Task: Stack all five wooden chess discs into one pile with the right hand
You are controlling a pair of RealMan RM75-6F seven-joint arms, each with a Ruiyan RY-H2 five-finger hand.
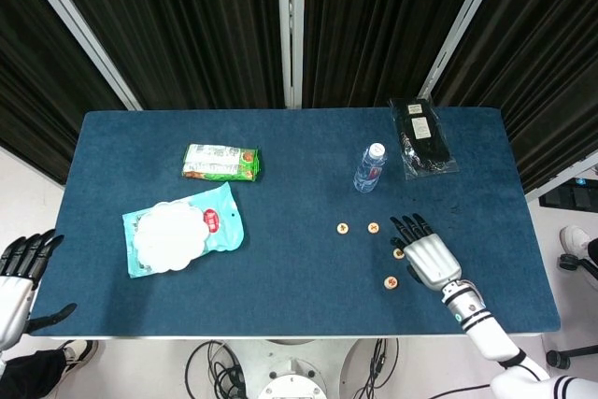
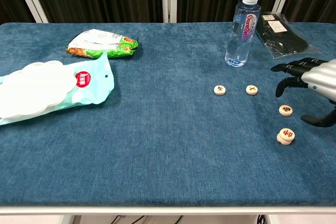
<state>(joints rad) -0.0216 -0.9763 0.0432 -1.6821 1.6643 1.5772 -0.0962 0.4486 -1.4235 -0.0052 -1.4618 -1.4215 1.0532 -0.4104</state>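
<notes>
Two single wooden discs [image 2: 220, 89] [image 2: 252, 89] lie side by side below the bottle, also seen in the head view [image 1: 343, 228] [image 1: 373, 228]. A third single disc [image 2: 285, 109] [image 1: 399, 253] lies to their right, just beside my right hand's fingertips. Nearer the front edge sits a short pile of discs [image 2: 285, 136] [image 1: 391, 282], which looks two high. My right hand [image 2: 317, 82] [image 1: 428, 255] hovers at the right with fingers spread and nothing in it. My left hand [image 1: 21, 273] hangs off the table's left front corner, fingers apart, empty.
A water bottle [image 2: 240, 30] stands behind the discs. A black packet [image 2: 282, 34] lies at the back right. A green snack bag [image 2: 102, 43] and a pale blue wipes pack [image 2: 50, 88] lie on the left of the blue table [image 2: 157, 145].
</notes>
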